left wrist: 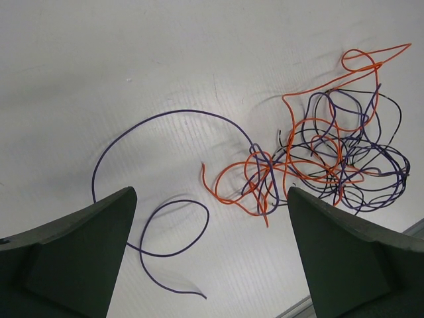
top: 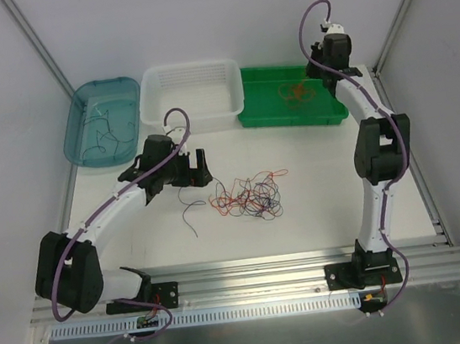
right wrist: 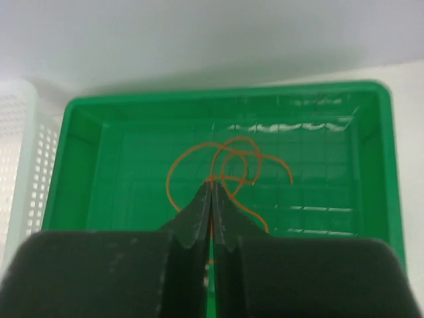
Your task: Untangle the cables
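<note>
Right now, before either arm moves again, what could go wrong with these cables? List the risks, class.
1. The purple cable under the open left end effector runs into the tangle; pulling it could drag the whole tangle or tighten knots.
2. The shut right end effector sits right at the orange cable in the green tray; if a strand is caught, withdrawing might pull it out.

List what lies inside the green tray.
A curly orange cable is inside the green tray. The shut jaws of the right gripper cover its near end and part of the tray floor.
</note>
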Action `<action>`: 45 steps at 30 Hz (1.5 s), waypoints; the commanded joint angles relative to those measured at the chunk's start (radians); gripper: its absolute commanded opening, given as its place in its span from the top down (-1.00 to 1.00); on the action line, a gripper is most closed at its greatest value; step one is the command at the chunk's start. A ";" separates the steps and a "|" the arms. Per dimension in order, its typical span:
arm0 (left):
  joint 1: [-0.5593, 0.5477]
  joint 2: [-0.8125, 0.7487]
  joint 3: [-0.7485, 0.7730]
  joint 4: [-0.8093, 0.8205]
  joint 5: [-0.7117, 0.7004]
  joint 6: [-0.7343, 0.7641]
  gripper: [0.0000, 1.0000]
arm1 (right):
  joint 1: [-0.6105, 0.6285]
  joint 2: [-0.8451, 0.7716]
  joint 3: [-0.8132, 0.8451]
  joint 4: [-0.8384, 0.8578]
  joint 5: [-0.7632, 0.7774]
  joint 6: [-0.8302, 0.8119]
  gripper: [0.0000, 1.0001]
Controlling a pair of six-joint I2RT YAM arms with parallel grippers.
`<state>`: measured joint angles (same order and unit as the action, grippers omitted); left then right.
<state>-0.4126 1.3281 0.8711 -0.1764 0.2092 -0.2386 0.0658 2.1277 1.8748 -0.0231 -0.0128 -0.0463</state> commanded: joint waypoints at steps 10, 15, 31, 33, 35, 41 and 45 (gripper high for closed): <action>-0.003 0.002 0.042 -0.015 0.068 -0.013 -0.98 | -0.011 -0.003 0.046 -0.172 -0.128 0.076 -0.16; -0.003 0.006 0.051 -0.015 0.143 -0.021 -0.98 | 0.012 -0.242 -0.061 -0.257 -0.138 0.051 -0.51; -0.235 0.023 0.000 0.009 0.010 -0.230 -0.98 | 0.284 -0.643 -0.725 -0.419 -0.064 0.284 -0.62; -0.287 0.017 -0.027 0.031 -0.040 -0.289 -0.98 | 0.319 -0.641 -0.761 -0.390 -0.032 0.307 -0.61; -0.321 0.013 -0.047 0.040 -0.146 -0.367 -0.98 | 0.353 -0.626 -0.789 -0.351 0.000 0.332 -0.60; -0.374 0.039 -0.063 0.046 -0.312 -0.551 -0.92 | 0.410 -0.548 -0.824 -0.253 0.075 0.436 -0.54; -0.390 0.100 -0.055 0.046 -0.379 -0.643 -0.91 | 0.434 -0.499 -0.842 -0.215 0.122 0.485 -0.48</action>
<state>-0.7872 1.3861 0.8112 -0.1478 -0.0605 -0.7509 0.4839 1.5967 1.0435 -0.3019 0.0338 0.3569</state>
